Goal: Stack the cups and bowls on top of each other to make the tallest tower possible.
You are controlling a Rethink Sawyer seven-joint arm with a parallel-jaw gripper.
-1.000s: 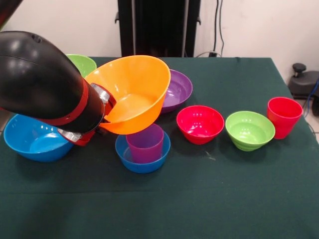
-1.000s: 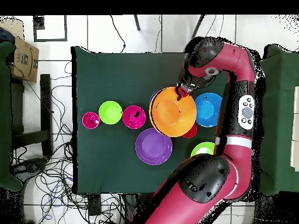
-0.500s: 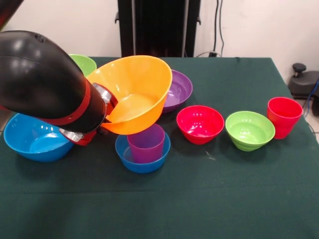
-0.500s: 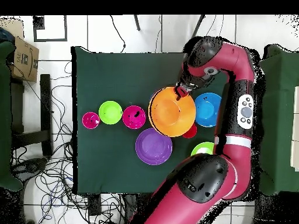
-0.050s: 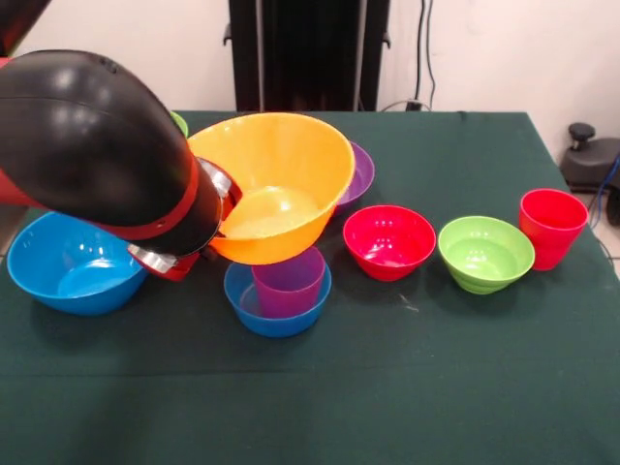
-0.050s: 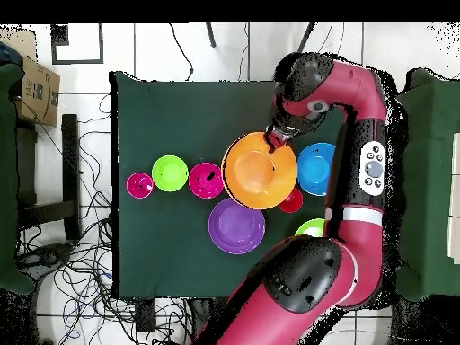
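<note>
The green-clothed desk (image 5: 465, 368) carried scattered bowls; the tool (image 5: 221, 208), clamped on the rim of the big yellow bowl (image 5: 276, 184), still held it at a tilt, directly over the purple cup (image 5: 288, 283) nested in the small blue bowl (image 5: 276, 310); placement seemed imminent.

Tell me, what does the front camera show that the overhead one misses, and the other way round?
Only the front view shows the purple cup standing in the small blue bowl; from overhead the big orange-yellow bowl covers them. Only the overhead view shows the whole red arm, a cardboard box and the cables on the floor. Both show the hand gripping that big bowl's rim, plus the purple bowl, small pink-red bowl and small green bowl.
</note>
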